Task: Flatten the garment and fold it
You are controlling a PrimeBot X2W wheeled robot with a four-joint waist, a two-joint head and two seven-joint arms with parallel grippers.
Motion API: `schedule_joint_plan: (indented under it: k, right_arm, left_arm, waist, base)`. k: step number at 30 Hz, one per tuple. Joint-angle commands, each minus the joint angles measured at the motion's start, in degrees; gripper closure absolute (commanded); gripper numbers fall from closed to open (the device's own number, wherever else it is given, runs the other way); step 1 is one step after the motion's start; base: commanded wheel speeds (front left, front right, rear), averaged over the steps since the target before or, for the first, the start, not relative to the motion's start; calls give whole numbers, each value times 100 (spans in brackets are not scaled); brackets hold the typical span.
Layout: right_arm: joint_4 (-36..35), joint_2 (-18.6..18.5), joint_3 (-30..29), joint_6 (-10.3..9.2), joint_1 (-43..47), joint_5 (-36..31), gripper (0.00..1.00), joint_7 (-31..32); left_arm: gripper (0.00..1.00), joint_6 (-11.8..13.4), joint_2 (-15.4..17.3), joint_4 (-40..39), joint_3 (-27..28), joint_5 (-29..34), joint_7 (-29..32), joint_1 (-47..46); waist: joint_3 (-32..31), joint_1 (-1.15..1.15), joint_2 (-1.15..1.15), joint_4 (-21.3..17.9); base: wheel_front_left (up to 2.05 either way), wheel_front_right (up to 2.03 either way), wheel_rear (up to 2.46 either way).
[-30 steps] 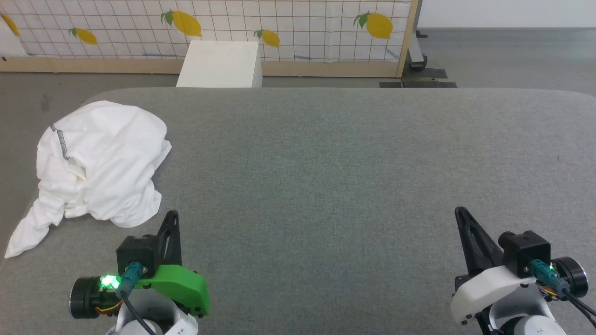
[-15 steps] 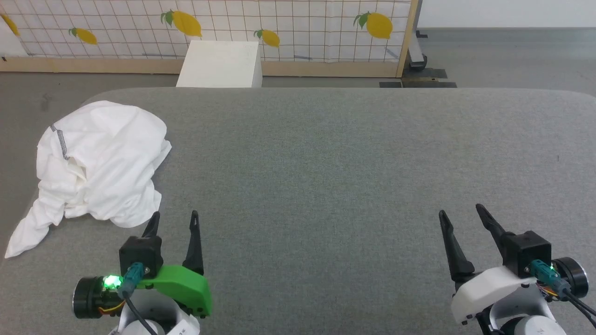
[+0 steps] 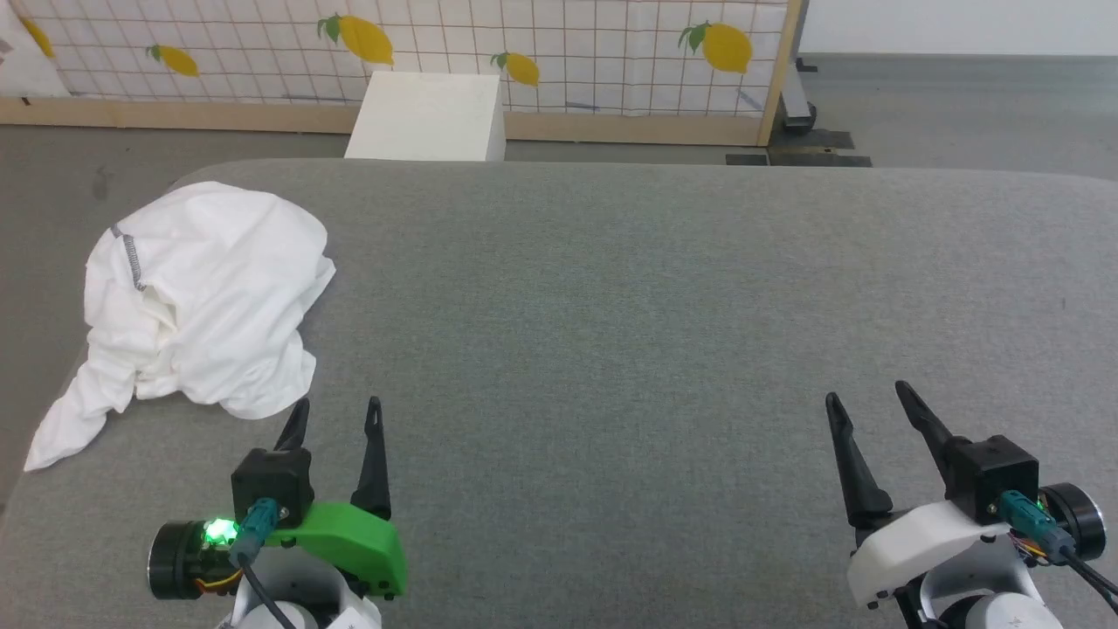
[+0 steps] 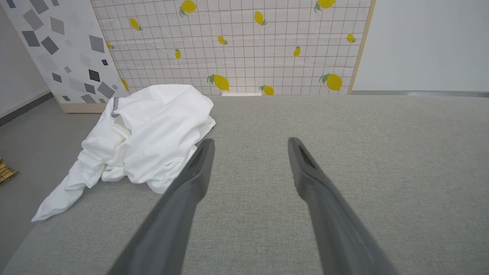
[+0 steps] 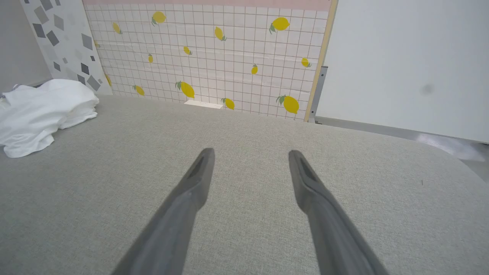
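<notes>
1. A wide table (image 3: pixel 611 288) covered in grey woven fabric, with rounded corners, stands on a grey floor. Behind the table's far edge is a white gridded panel printed with yellow lemons (image 3: pixel 568 52), framed in pale wood.
2. A plain white box (image 3: pixel 428 105) sits just beyond the table's far edge, left of its middle.
3. The garment (image 3: pixel 201 297), a thin white long-sleeved shirt with a short line of dark grey zigzag stitching, lies crumpled in a heap on the table's left side. One loose end trails toward the table's left edge.
4. The left gripper (image 3: pixel 336 404), two long dark fingers on a green mount, is over the table's near-left part, close beside the heap. Its jaws are spread wide and empty.
5. The right gripper (image 3: pixel 865 390), on a white mount, is over the table's near-right part, well apart from the shirt. Its jaws are also spread wide, holding nothing.
</notes>
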Motion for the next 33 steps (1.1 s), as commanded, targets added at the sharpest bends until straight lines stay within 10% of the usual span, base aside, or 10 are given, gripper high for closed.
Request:
schedule_joint_plan:
  k: [1, 33]
  right_arm:
    - [11, 0, -1, -2, -24, 53, 0, -60]
    - [49, -1, 167, -4, -96, 117, 0, -268]
  left_arm:
    - [0, 41, 4, 35, -20, -66, -56, -101]
    - [0, 265, 130, 0, 108, -352, -435, 34]
  waist:
    - [1, 0, 0, 68]
    - [38, 0, 0, 1418]
  base:
    - [0, 0, 0]
    - [0, 0, 0]
